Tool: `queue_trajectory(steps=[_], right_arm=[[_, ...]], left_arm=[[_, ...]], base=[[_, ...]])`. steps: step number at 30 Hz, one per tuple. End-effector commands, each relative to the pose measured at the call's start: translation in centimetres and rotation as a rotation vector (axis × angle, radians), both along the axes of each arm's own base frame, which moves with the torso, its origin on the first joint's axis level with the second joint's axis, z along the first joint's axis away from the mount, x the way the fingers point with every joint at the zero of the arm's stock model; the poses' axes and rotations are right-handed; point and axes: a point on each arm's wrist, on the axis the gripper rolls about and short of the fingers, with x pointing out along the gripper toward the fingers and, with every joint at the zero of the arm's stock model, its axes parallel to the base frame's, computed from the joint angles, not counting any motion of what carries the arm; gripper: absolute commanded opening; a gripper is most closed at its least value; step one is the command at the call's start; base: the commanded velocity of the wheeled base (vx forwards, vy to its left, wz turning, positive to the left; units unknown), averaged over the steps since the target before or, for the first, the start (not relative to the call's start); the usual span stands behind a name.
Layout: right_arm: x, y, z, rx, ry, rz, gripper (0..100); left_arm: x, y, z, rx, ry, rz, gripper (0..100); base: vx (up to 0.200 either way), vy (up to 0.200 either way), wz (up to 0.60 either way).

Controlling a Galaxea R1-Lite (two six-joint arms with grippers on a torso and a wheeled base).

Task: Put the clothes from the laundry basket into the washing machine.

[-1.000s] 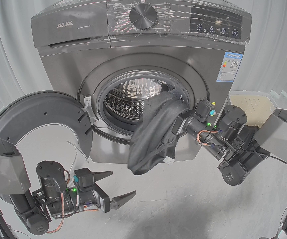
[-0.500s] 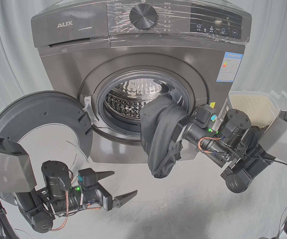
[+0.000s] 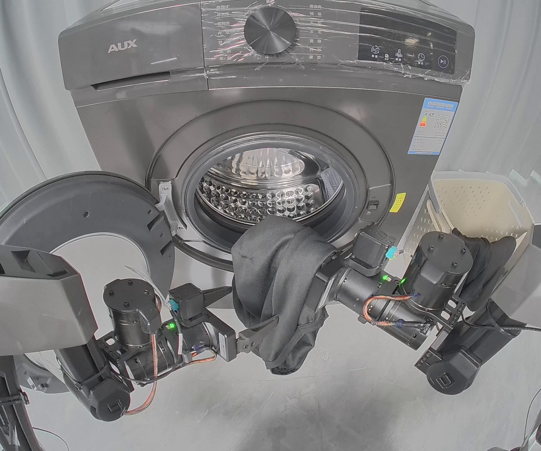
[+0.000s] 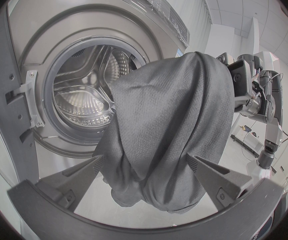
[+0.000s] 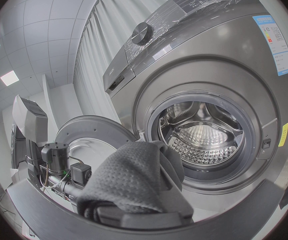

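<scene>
Two grippers meet at one dark grey garment just in front of the washing machine, below the lip of its round opening. You have a fine mesh knit there, soft and folded, draped like a hood over the right gripper. That gripper's fingers sit pressed together with the cloth bunched over and round them, so the garment hangs from it, outside the drum.

Your left gripper stands wide open. Its two wedge-shaped black fingers flank the garment's lower folds, tips at the edges of the cloth, pinching nothing.

Behind the garment the drum is bright steel, dimpled with rows of small holes. One round dark grey door stands swung open to the left of the opening. One ribbed dial sits on the machine's top panel under wrinkled clear film. Right of the opening are two stickers: one blue-and-white label and one small yellow tag.

One cream plastic laundry basket, pricked with small holes, stands just right of the machine. One more dark cloth lies in it, partly hidden by the arm.
</scene>
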Motion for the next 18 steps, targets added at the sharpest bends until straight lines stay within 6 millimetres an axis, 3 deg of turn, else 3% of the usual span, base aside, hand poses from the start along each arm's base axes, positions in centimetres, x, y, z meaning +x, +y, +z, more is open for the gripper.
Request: queue_trajectory(steps=[1,18], right_arm=[[-0.2,0.1,0.0,0.000,0.000,0.007,0],[-2.9,0.5,-0.4,-0.024,0.040,0.071,0]], left_arm=[[0.5,-0.2,-0.8,0.008,0.014,0.002,100],[3.1,-1.4,-1.4,-0.019,-0.026,0.010,100]], base=[[0.000,0.000,0.00],[0.000,0.000,0.00]])
